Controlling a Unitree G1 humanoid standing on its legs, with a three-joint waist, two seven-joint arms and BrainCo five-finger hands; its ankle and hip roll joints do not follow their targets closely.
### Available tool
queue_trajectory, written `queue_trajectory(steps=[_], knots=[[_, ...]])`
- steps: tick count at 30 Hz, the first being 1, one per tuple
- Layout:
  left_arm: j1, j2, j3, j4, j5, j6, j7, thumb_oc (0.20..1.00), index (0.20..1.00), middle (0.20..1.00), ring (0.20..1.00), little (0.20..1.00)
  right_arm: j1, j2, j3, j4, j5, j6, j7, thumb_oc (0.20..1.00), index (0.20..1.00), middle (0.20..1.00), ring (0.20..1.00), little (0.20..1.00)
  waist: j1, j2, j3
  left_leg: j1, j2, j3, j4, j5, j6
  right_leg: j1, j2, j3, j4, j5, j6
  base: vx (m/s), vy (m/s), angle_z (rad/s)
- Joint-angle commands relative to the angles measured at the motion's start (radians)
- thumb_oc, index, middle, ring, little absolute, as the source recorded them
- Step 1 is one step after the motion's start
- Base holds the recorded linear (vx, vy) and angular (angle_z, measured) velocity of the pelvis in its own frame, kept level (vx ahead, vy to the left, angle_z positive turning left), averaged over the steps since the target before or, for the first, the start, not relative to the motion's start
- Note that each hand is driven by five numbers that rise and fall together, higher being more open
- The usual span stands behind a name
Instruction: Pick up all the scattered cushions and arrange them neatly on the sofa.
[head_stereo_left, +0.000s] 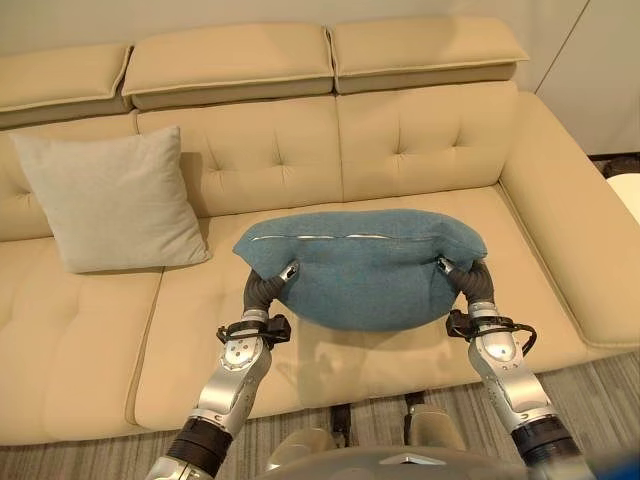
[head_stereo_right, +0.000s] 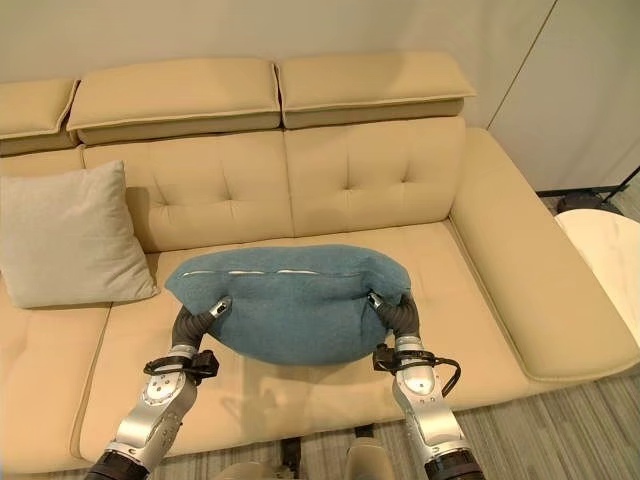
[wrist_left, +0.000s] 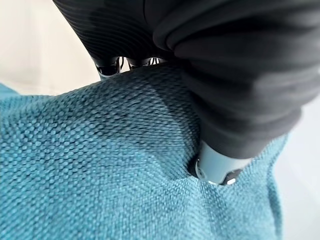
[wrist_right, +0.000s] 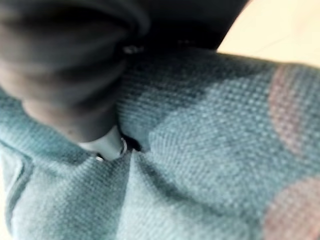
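Observation:
I hold a teal cushion (head_stereo_left: 365, 265) by its two ends over the right seat of the beige sofa (head_stereo_left: 420, 140), its zipper edge facing up. My left hand (head_stereo_left: 268, 287) pinches the left end, and in the left wrist view its thumb (wrist_left: 220, 167) digs into the weave (wrist_left: 100, 175). At the other end my right hand (head_stereo_left: 472, 278) grips the same way, thumb (wrist_right: 107, 145) pressed into the cloth (wrist_right: 210, 150). A pale grey cushion (head_stereo_left: 110, 200) leans upright against the backrest on the left seat.
The sofa's wide armrest (head_stereo_left: 570, 230) closes off the right side. A white round table (head_stereo_right: 610, 250) stands beyond it at the right edge. Striped grey carpet (head_stereo_left: 600, 380) runs along the sofa's front.

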Motion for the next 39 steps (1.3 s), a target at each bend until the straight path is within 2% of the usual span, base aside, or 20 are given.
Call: queue_trajectory(steps=[1, 5, 9, 15, 21, 23, 30, 33, 39], knots=[[-0.083, -0.03, -0.038, -0.097, 0.024, -0.108, -0.048, 0.2, 0.2, 0.2, 0.2, 0.2, -0.085, -0.013, -0.009, -0.121, -0.027, -0.104, 0.021, 0.2, 0.2, 0.2, 0.2, 0.2, -0.004, -0.006, -0.058, 0.01, 0.055, -0.019, 0.093, -0.114, -0.051, 0.088, 0.028, -0.062, -0.032, -0.017, 0.029, 0.12, -0.211, 0.29], [-0.125, -0.038, -0.045, -0.091, 0.042, -0.102, -0.028, 0.2, 0.2, 0.2, 0.2, 0.2, -0.063, -0.035, -0.031, -0.131, -0.04, -0.1, 0.0, 0.2, 0.2, 0.2, 0.2, 0.2, -0.017, -0.006, -0.068, 0.012, 0.089, -0.032, 0.078, -0.098, -0.082, 0.139, 0.048, -0.119, -0.076, -0.038, 0.005, 0.09, -0.163, 0.34], [-0.162, -0.037, -0.045, -0.095, 0.072, -0.105, -0.008, 0.2, 0.2, 0.2, 0.2, 0.2, -0.069, -0.047, -0.042, -0.147, -0.061, -0.099, -0.023, 0.2, 0.2, 0.2, 0.2, 0.2, -0.029, 0.001, -0.074, 0.035, 0.106, -0.031, 0.043, -0.083, -0.098, 0.173, 0.057, -0.151, -0.108, -0.047, -0.002, 0.09, -0.083, 0.32], [-0.371, -0.042, -0.053, -0.054, 0.115, -0.123, 0.111, 0.2, 0.2, 0.2, 0.2, 0.2, -0.284, -0.066, 0.023, -0.097, -0.135, -0.09, -0.135, 0.2, 0.2, 0.2, 0.2, 0.2, -0.035, 0.028, -0.057, 0.031, 0.109, -0.024, 0.003, -0.066, -0.109, 0.171, 0.058, -0.165, -0.129, -0.049, 0.0, 0.03, -0.014, 0.07], [-0.635, -0.007, -0.067, 0.05, 0.128, -0.15, 0.212, 0.2, 0.2, 0.2, 0.2, 0.2, -0.561, -0.068, 0.094, 0.014, -0.146, -0.082, -0.22, 0.2, 0.2, 0.2, 0.2, 0.2, -0.024, 0.04, -0.012, -0.066, 0.102, -0.035, 0.003, -0.043, -0.104, 0.062, 0.059, -0.148, -0.118, -0.019, 0.004, -0.1, 0.029, 0.0], [-0.781, 0.029, -0.074, 0.121, 0.135, -0.164, 0.255, 0.2, 0.2, 0.2, 0.2, 0.2, -0.712, -0.091, 0.108, 0.078, -0.151, -0.08, -0.27, 0.2, 0.2, 0.2, 0.2, 0.2, -0.016, 0.034, 0.0, -0.139, 0.097, -0.043, 0.003, -0.021, -0.108, -0.008, 0.062, -0.142, -0.117, 0.003, 0.008, -0.12, 0.027, 0.05], [-1.022, 0.109, -0.104, 0.298, 0.123, -0.182, 0.292, 0.2, 0.2, 0.2, 0.2, 0.2, -0.956, -0.159, 0.137, 0.242, -0.13, -0.075, -0.322, 0.2, 0.2, 0.2, 0.2, 0.2, -0.008, 0.02, -0.001, -0.288, 0.082, -0.051, 0.003, 0.023, -0.124, -0.139, 0.046, -0.14, -0.123, 0.044, 0.022, -0.05, 0.02, 0.0], [-1.06, 0.119, -0.103, 0.34, 0.105, -0.188, 0.298, 0.2, 0.2, 0.2, 0.2, 0.2, -1.013, -0.172, 0.158, 0.303, -0.128, -0.063, -0.333, 0.2, 0.2, 0.2, 0.2, 0.2, 0.0, 0.019, 0.016, -0.343, 0.078, -0.053, 0.003, 0.039, -0.135, -0.186, 0.04, -0.149, -0.127, 0.052, 0.027, -0.01, 0.015, 0.06], [-1.053, 0.1, -0.118, 0.368, 0.114, -0.169, 0.288, 0.2, 0.2, 0.2, 0.2, 0.2, -1.003, -0.137, 0.18, 0.363, -0.131, -0.048, -0.32, 0.2, 0.2, 0.2, 0.2, 0.2, 0.004, 0.021, 0.048, -0.376, 0.072, -0.059, 0.003, 0.048, -0.141, -0.216, 0.034, -0.159, -0.127, 0.056, 0.029, 0.0, -0.002, 0.08]])
